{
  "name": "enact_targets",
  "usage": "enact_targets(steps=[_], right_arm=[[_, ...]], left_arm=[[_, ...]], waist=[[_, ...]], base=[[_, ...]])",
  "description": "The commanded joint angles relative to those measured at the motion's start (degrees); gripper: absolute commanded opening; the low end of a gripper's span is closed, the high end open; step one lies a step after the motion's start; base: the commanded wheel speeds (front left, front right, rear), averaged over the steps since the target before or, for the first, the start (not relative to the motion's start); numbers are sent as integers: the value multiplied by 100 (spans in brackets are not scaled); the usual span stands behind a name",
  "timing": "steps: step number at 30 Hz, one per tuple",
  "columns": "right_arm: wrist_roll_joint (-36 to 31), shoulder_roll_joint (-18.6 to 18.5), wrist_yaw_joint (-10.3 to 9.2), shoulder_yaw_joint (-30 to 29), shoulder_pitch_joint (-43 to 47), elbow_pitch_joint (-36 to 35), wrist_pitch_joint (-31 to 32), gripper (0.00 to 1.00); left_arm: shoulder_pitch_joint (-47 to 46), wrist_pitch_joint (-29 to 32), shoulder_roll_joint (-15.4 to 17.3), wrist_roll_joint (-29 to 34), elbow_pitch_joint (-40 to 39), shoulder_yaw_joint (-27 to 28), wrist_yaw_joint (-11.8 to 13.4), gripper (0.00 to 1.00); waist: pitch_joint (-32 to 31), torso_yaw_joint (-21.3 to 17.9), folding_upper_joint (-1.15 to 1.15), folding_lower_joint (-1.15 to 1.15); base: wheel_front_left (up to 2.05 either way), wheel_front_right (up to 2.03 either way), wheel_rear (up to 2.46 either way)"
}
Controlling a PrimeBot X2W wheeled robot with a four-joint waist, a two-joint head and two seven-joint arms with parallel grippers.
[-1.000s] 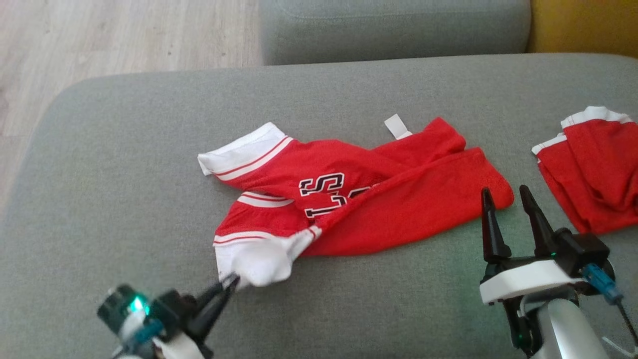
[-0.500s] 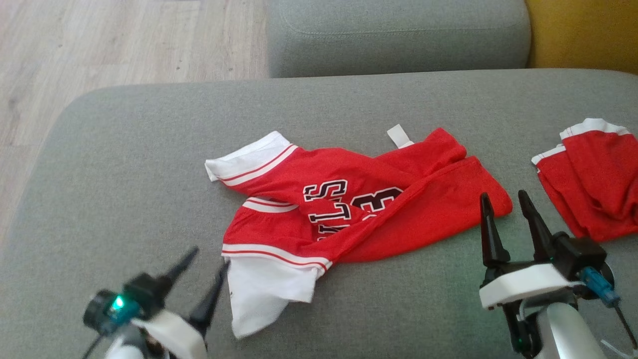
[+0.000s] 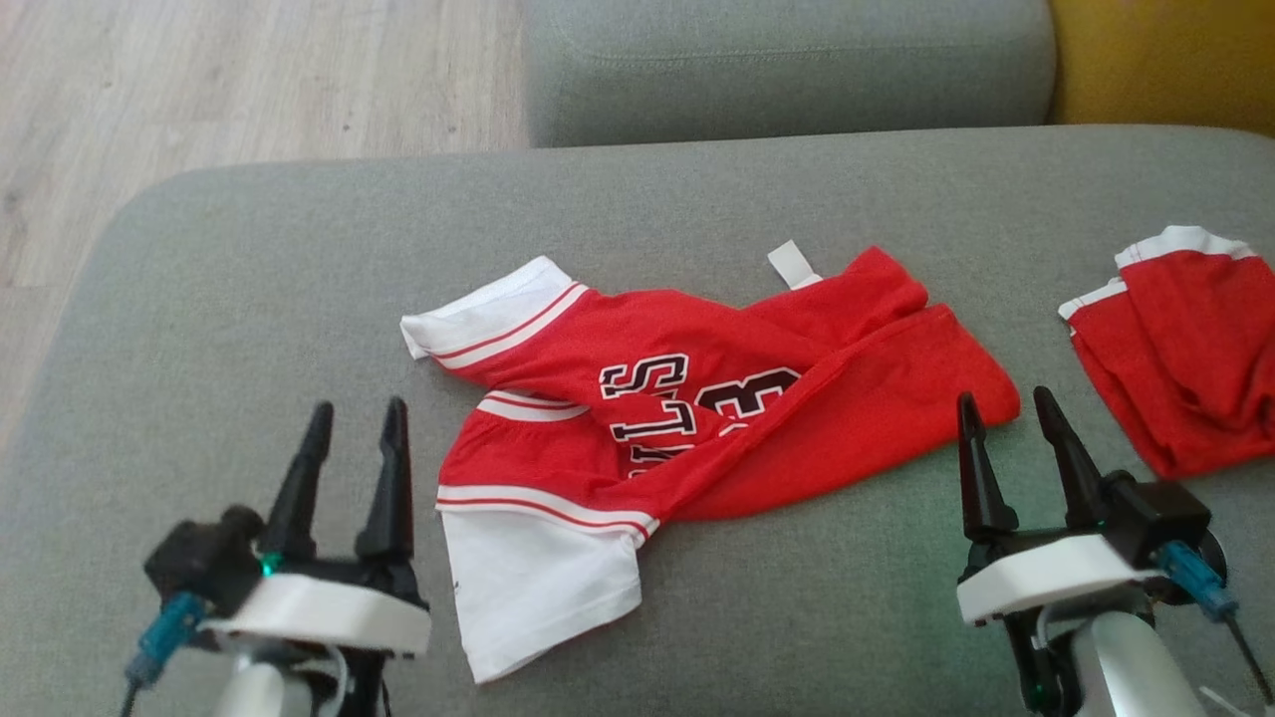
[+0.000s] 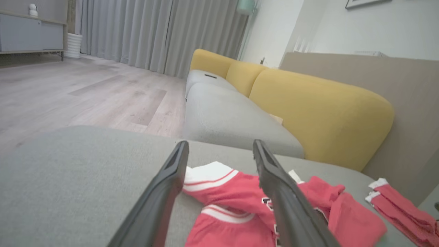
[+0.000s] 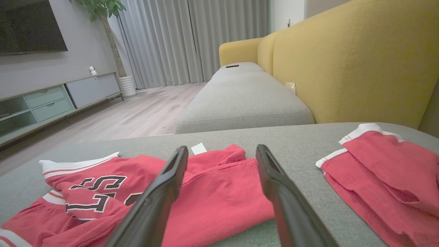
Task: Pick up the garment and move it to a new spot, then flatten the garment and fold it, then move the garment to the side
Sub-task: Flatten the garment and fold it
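While parted and empty, flank jersey: right of left gripper, ahead-left of right gripper; from wrists, backrest beyond.

The red jersey (white trim, black lettering) lies crumpled on grey cushion.

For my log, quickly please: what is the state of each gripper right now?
Left gripper: open, holding nothing, beside the red and white mesh jersey.
Right gripper: open, holding nothing.
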Motion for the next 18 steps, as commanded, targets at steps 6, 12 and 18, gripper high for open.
enact_targets(steps=[6, 12, 18], right_arm=[[-28, -12, -5, 76, -206, -228, -62, 100], [-74, -12, -5, 129, -326, -271, -55, 100], [-59, -12, -5, 243, -511, -281, -51, 100]], left_arm=[[-205, -29, -117, 281, 73, 305, -245, 100], [-546, -29, -124, 512, 524, 187, -353, 100], [-1546, 181, 220, 785, 1534, -433, -424, 100]], waist=[[138, 28, 0, 0], [365, 69, 0, 0], [747, -88, 0, 0]], base=[[0, 0, 0], [0, 0, 0], [0, 0, 0]])
